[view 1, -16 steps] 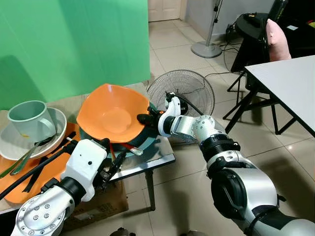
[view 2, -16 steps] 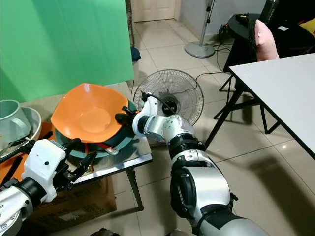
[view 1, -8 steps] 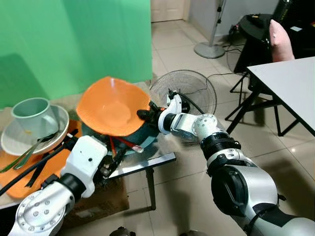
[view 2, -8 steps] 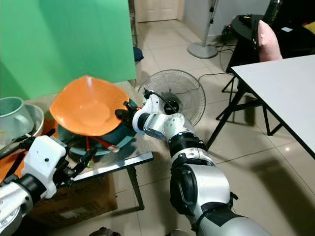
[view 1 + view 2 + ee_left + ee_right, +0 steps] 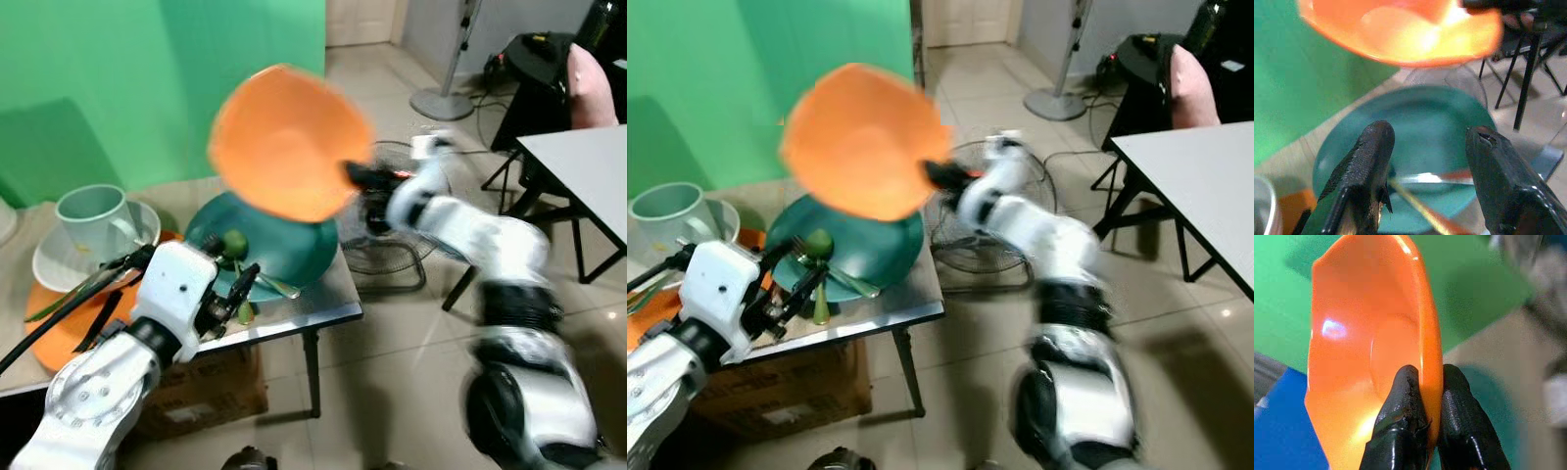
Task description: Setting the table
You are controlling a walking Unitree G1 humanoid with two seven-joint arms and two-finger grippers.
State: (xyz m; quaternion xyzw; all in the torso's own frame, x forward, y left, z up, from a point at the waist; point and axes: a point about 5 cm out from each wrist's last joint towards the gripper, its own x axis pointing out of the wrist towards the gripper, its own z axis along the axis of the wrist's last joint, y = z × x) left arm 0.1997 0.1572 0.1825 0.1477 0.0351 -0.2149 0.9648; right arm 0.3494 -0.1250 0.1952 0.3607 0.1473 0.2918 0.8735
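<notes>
The right gripper (image 5: 1422,399) has its fingers clamped on the rim of the orange plastic bowl (image 5: 284,142), held in the air above the teal round plate (image 5: 269,245). The left gripper (image 5: 1427,171), fingers apart, hovers near the plate. With such a thin rim pinch the bowl could slip and fall.

My right gripper (image 5: 933,172) pinches the rim of the orange bowl (image 5: 860,139), held tilted in the air above the teal plate (image 5: 867,245); both are blurred. My left gripper (image 5: 795,284) hangs over the plate's near edge, fingers apart. A mug (image 5: 668,215) stands at my far left.
</notes>
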